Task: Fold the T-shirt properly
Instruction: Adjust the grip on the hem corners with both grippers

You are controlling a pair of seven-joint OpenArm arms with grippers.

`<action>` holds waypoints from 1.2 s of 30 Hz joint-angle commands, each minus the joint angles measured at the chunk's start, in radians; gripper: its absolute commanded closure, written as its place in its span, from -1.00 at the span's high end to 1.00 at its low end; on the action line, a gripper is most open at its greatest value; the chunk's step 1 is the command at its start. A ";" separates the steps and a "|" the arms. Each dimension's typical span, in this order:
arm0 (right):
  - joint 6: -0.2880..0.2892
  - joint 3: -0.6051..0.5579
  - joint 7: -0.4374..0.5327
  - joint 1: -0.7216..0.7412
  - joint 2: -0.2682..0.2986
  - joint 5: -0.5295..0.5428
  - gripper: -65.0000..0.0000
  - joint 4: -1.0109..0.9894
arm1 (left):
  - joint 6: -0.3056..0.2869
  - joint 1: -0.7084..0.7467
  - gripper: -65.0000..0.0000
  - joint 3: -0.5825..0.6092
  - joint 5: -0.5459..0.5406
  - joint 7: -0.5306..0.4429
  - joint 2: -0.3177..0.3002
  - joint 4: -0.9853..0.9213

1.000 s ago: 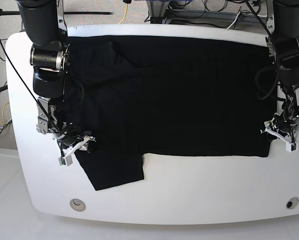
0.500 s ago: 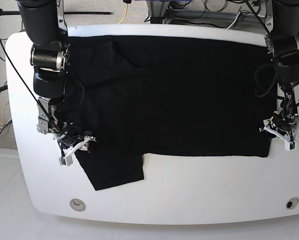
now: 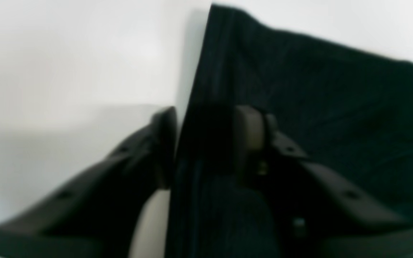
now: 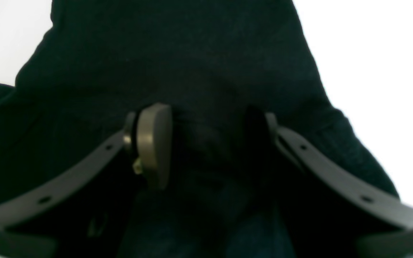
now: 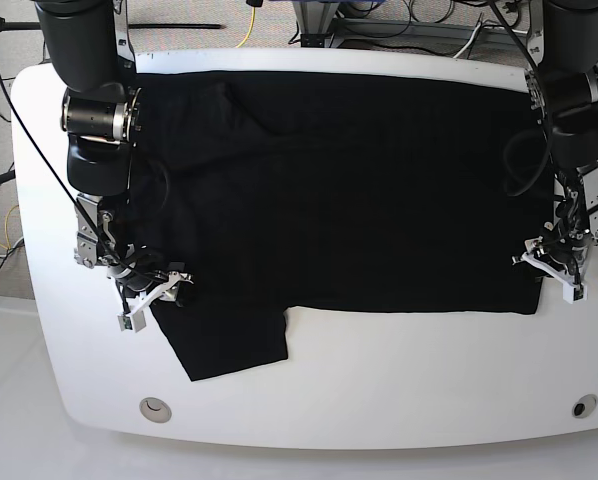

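The T-shirt (image 5: 349, 190) is spread plain black side up over most of the white table (image 5: 399, 380). Its far edge runs right along the table's far rim, with one sleeve (image 5: 229, 345) sticking out toward the near side on the base view's left. There's lots of bare table along the near edge, and a narrower strip down each side.

The left gripper (image 5: 552, 275) sits at the shirt's near corner on the base view's right. In its wrist view the jaws straddle the cloth's straight side edge (image 3: 188, 107): one finger (image 3: 163, 143) on bare table, the other pad (image 3: 247, 139) on the fabric, with a gap between them. It's pretty blurry, so I can't tell if it's actually pinching anything.

The right gripper (image 5: 149, 295) is where the sleeve meets the body. Its jaws stand apart with a hump of black cloth bunched between the pads (image 4: 154, 143). It looks like they're not squeezing that fold.
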 commanded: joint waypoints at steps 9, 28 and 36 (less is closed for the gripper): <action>0.004 -0.001 -0.016 0.020 0.005 -0.007 -0.02 0.011 | 0.001 -0.041 -0.19 0.005 0.016 -0.031 -0.002 0.012; 0.001 -0.003 -0.008 0.020 0.003 -0.003 -0.02 0.014 | -0.001 -0.041 -0.05 0.004 -0.020 -0.051 0.003 0.010; 0.002 -0.001 -0.001 0.022 0.007 -0.004 -0.02 0.012 | -0.007 -0.039 0.18 0.004 -0.019 -0.076 -0.006 0.006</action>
